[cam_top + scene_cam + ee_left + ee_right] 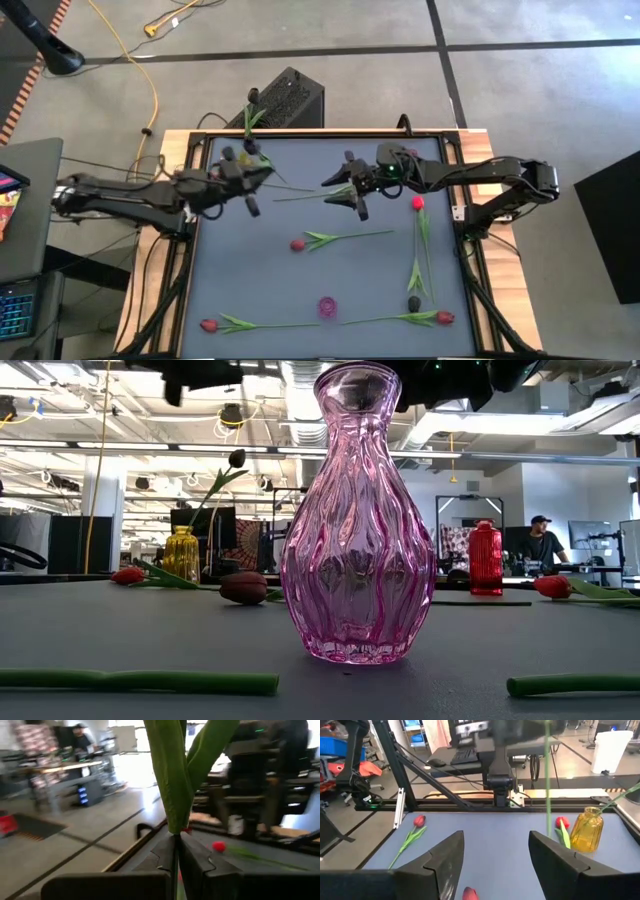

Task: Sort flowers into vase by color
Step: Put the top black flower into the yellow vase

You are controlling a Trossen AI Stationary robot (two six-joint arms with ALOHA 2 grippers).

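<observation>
My left gripper (pixel 260 174) is shut on a tulip's green stem beside the yellow vase (pixel 181 553), which holds a dark-headed tulip (pixel 237 458). The held tulip's leaves (pixel 176 775) rise past the fingertips and its dark head shows above the gripper in the high view. My right gripper (pixel 347 195) hovers open over the table's middle, above a red head (pixel 469 893). Another green stem (pixel 310 196) shows between the grippers. The pink vase (pixel 327 306) stands near the near edge and the red vase (pixel 485 558) far right. Red tulips (pixel 297 243) (pixel 417 203) (pixel 207 325) (pixel 445 317) and a dark head (pixel 414 302) lie on the table. My left gripper (pixel 177 837) pinches the tulip's stem (pixel 175 865) between its two fingers, just under the point where the leaves branch off. The stem crosses the fingers and stands roughly upright, leaves above the fingertips. In the right wrist view a thin stem (pixel 547 780) hangs clear of the table.
A red tulip (pixel 562 827) lies close beside the yellow vase (pixel 587 835). A black box (pixel 285 98) sits beyond the far edge. Metal frame rails (pixel 470 260) run along the table's sides. People show at desks in the room behind (pixel 540 540).
</observation>
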